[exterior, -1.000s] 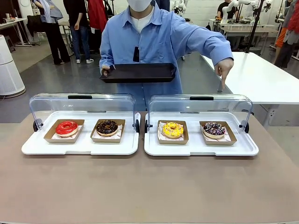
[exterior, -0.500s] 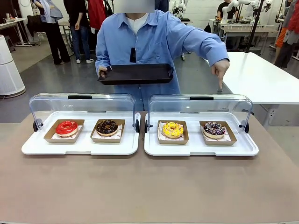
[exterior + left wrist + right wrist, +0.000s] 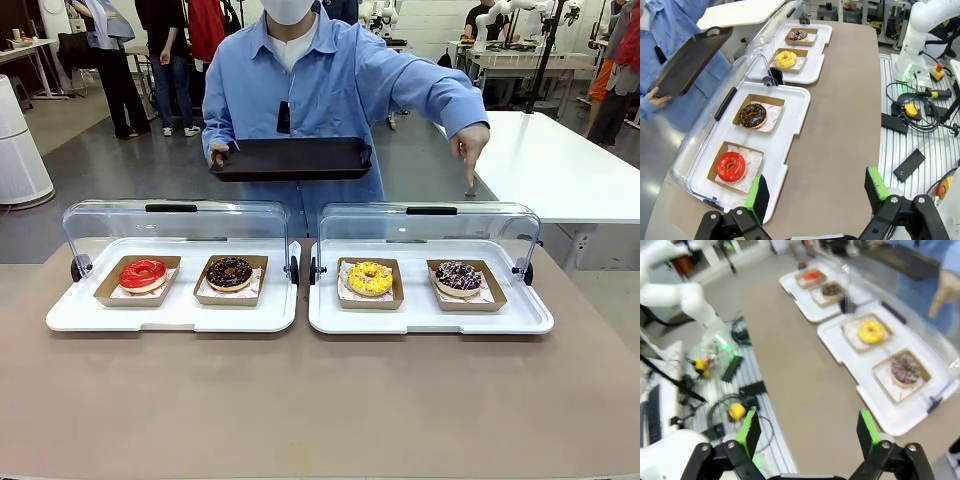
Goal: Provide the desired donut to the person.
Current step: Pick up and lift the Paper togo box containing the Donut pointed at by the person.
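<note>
The person in a light blue shirt stands behind the table, holding a black tray in one hand and pointing the other hand's finger down over the rightmost donut. That donut is dark with sprinkles. To its left lie a yellow donut, a chocolate donut and a red donut, each in a brown paper tray. My left gripper is open above the table's near left edge. My right gripper is open too, off the table's edge.
Two white display trays with raised clear lids hold the donuts at mid table. Bare brown tabletop lies in front of them. Cables and black boxes lie on the robot's base beside the table.
The person shifted slightly left and kept the black tray at about the same height; the pointing hand stays over the right tray. Both grippers remain open.
</note>
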`<action>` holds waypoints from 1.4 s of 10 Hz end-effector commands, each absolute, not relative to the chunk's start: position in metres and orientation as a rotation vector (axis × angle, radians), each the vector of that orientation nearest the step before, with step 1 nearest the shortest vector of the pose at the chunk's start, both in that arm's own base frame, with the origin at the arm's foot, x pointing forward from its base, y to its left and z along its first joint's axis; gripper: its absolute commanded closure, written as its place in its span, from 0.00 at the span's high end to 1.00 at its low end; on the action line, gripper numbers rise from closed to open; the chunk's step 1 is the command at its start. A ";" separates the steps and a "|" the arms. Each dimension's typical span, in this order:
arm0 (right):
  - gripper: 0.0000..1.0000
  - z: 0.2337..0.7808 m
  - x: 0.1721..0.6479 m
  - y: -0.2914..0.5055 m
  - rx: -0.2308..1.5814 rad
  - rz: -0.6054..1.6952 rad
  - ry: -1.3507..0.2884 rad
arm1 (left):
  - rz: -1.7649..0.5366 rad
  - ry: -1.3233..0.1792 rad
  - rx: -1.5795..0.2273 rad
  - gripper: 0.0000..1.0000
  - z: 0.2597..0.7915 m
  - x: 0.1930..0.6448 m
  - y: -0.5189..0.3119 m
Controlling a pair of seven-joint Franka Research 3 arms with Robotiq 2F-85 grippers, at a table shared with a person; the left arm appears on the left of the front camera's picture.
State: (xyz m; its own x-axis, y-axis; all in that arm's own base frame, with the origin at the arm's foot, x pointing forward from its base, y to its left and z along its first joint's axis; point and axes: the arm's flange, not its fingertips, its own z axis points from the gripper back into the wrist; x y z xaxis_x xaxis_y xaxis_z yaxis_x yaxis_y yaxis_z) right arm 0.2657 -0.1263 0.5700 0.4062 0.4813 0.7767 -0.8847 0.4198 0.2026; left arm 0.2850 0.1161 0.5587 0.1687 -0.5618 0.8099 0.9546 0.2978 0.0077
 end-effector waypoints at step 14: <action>1.00 0.552 0.350 -0.054 0.142 0.987 -0.108 | -1.171 -0.835 -0.598 1.00 0.560 0.286 0.117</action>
State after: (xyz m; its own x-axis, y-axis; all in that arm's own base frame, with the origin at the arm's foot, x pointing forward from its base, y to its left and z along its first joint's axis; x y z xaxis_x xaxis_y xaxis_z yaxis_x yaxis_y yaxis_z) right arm 0.3487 -0.0547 0.5495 0.5332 0.8247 0.1887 -0.8450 0.5300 0.0711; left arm 0.2856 0.1156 0.5593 0.1695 -0.5560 0.8137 0.9537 0.3008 0.0069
